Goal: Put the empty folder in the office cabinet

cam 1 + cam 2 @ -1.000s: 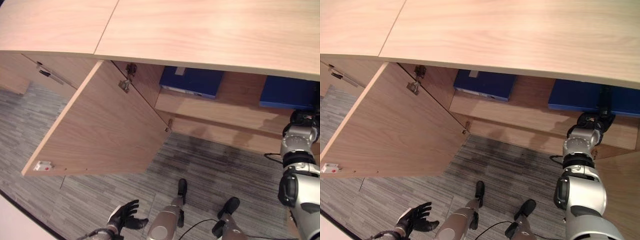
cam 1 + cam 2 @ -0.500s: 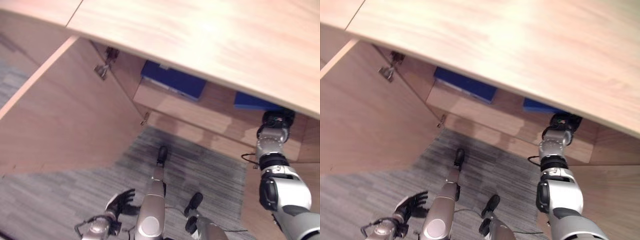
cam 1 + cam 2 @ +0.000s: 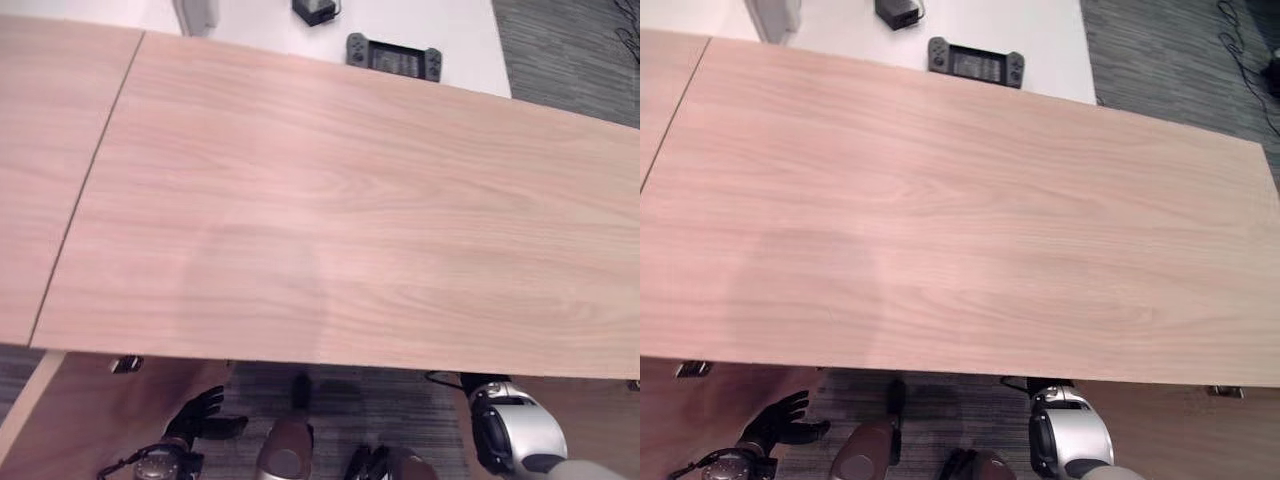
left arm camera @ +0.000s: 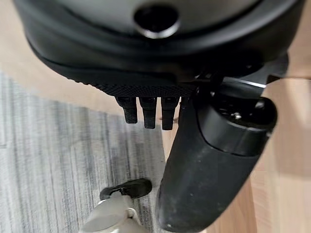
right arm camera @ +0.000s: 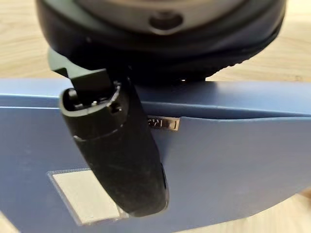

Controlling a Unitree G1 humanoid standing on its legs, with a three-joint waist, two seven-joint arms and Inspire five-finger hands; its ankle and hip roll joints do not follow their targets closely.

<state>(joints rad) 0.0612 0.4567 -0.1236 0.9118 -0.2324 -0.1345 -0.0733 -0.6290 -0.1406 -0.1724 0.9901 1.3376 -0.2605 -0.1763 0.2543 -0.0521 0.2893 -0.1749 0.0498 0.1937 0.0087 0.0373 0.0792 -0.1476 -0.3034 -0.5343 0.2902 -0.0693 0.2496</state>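
In the right wrist view a blue folder [image 5: 228, 165] with a white label [image 5: 80, 194] spans the picture against the light wood of the cabinet. My right hand [image 5: 116, 150] has its thumb laid flat on the folder's face, and the folder's edge runs in under the palm. In the eye views the right arm [image 3: 515, 430] goes in under the cabinet top [image 3: 330, 210], which hides the hand and the folder. My left hand [image 3: 195, 415] hangs low at the left above the carpet, fingers [image 4: 146, 111] straight and spread, holding nothing.
The cabinet's wide wooden top has a seam [image 3: 85, 180] at the left. An open cabinet door [image 3: 30, 420] shows at the lower left. Behind the top, a white surface [image 3: 840, 30] carries a dark flat device [image 3: 392, 55]. Grey carpet [image 3: 560, 40] lies at the far right.
The camera has tilted up, so the cabinet top now covers the shelves and the blue folders. My right arm still reaches into the cabinet. My left hand stays low.
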